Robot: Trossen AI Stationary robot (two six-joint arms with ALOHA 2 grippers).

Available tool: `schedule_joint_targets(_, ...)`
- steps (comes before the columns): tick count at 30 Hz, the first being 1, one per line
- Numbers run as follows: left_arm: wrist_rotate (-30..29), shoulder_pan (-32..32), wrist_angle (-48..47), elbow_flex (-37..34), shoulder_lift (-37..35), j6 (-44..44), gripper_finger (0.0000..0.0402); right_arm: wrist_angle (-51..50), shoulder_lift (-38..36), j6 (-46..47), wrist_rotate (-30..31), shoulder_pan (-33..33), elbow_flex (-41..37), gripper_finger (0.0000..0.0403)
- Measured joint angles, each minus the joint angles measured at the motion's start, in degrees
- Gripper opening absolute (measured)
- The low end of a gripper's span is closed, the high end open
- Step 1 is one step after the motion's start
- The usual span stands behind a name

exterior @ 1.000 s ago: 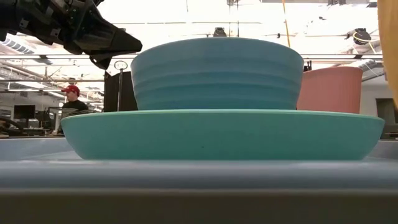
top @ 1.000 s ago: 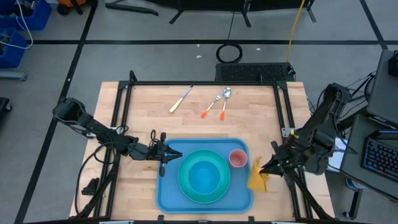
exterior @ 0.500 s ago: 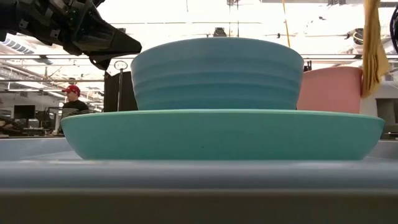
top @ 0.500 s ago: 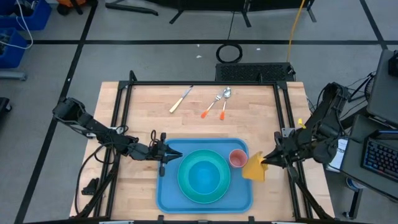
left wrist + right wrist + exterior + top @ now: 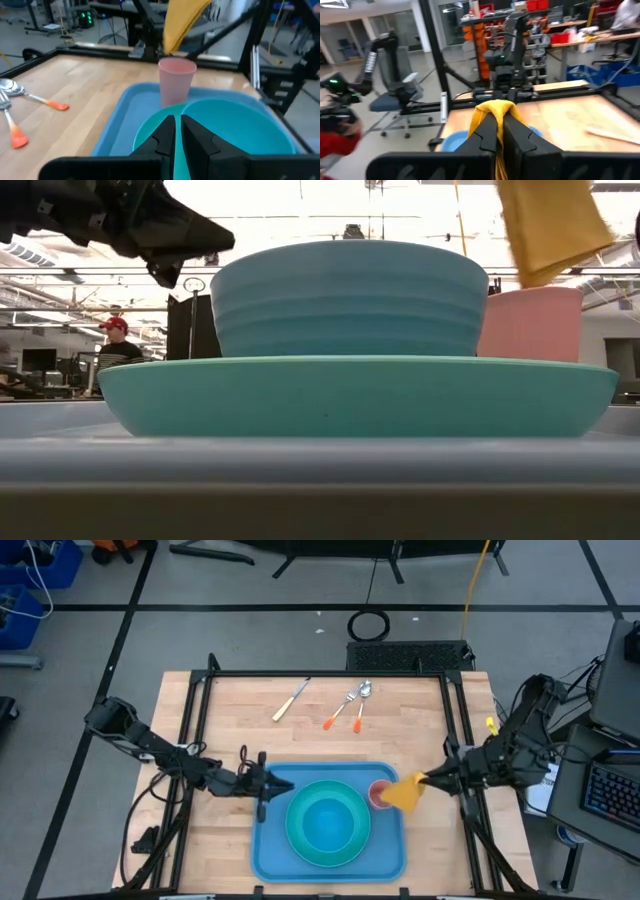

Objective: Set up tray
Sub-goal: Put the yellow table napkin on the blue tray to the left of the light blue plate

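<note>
The blue tray (image 5: pixel 268 840) lies at the table's near middle. On it stands a turquoise plate (image 5: pixel 296 830) with a turquoise bowl (image 5: pixel 330 823), and a pink cup (image 5: pixel 380 796) sits at its far right corner. My right gripper (image 5: pixel 422 781) is shut on a yellow napkin (image 5: pixel 403 793), which hangs by the cup's right side. My left gripper (image 5: pixel 284 788) hovers shut over the tray's far left corner, pointing at the plate (image 5: pixel 235 125), with nothing between its fingers. My right gripper pinches a bunched fold of the napkin (image 5: pixel 495 109) between its two fingers. The fingers lie about level and come from the table's right side. The napkin (image 5: pixel 552 225) hangs slack below them, clear of the table and tray, above the pink cup (image 5: pixel 530 325).
A knife (image 5: pixel 291 700) and two orange-handled utensils (image 5: pixel 350 708) lie on the bare wood at the table's far side. Black frame rails (image 5: pixel 200 710) run along the table's edges. A person (image 5: pixel 118 345) stands far off in the room.
My right gripper has risen and gone toward the table's far side, rolling its wrist. The napkin has come up from beside the tray's right edge and now hangs by the pink cup.
</note>
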Motion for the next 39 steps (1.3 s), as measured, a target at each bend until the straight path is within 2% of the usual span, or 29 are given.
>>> schedule_joint_targets(3,1.25,0.28,2.05,0.0,0.0,0.31,0.0033,0.02,0.0,-1.78,-1.29,-3.08,0.0,0.0)
schedule_joint_targets(7,2.11,0.32,3.06,0.0,-0.77,1.56,0.0033,0.15,-0.04,-3.44,-6.63,-8.17,0.0,0.0)
schedule_joint_targets(10,6.29,0.93,2.69,0.0,-3.75,1.3,0.0033,0.15,-0.04,-3.59,-11.09,-12.55,0.0,0.0)
schedule_joint_targets(13,9.4,1.78,-3.18,0.02,-8.78,1.14,0.0033,0.17,-0.04,-3.72,-15.89,-17.56,0.0,0.0)
schedule_joint_targets(18,6.4,2.09,-13.3,0.02,-17.62,-2.7,0.0033,0.22,-0.04,-3.19,-24.46,-26.69,0.0,0.0)
schedule_joint_targets(24,5.95,1.87,-16.19,0.02,-23.76,-3.9,0.0033,1.06,0.1,-2.39,-35.51,-38.15,0.51,0.0)
schedule_joint_targets(28,6.67,1.82,-16.94,0.02,-24.97,-3.41,0.0033,2.48,1.08,-1.49,-42.13,-45.79,0.68,0.0)
schedule_joint_targets(32,6.13,2.75,-19.47,0.02,-25.92,-3.47,0.0033,7.28,3.81,0.67,-51.26,-52.44,0.68,0.0)
schedule_joint_targets(39,2.32,4.19,-23.92,0.02,-23.72,-5.06,0.0033,19.71,10.91,4.08,-62.4,-59.16,0.68,0.0)
